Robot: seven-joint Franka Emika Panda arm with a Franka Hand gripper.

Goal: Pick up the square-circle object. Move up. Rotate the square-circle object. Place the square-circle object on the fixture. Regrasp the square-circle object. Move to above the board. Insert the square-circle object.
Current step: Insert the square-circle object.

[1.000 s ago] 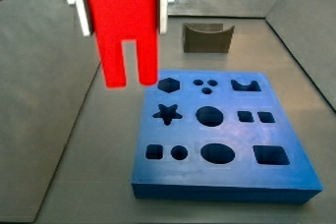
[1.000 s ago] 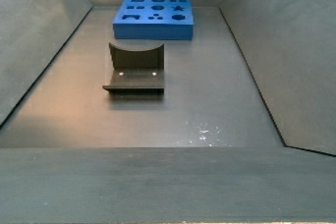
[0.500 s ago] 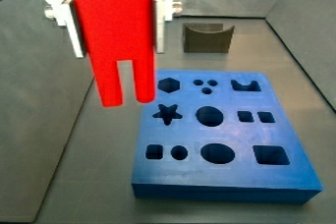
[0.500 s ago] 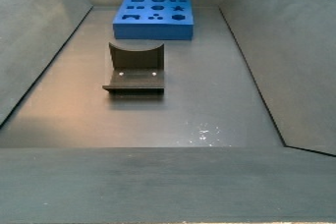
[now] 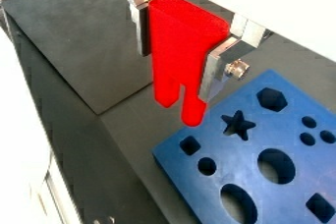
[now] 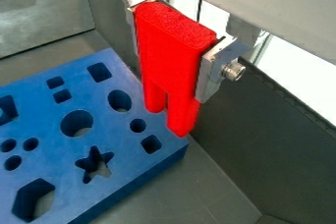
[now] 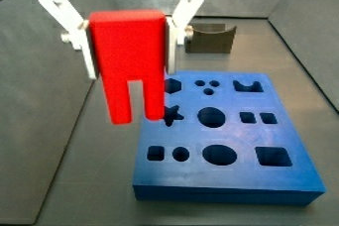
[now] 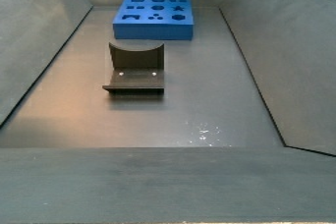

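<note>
Light is even and fairly bright in all four views, seemingly from overhead. In a side view, a pale sheen lies across the grey floor (image 8: 184, 120) in the lower middle of the frame, with small specks of glare. The gripper (image 7: 127, 61) holds the square-circle object (image 7: 130, 59), vivid and slightly soft-edged so close to the lens. In both wrist views the board (image 6: 73, 135) shows saturated blue, its holes dark with shadow. All frames look coarse and low in detail.
</note>
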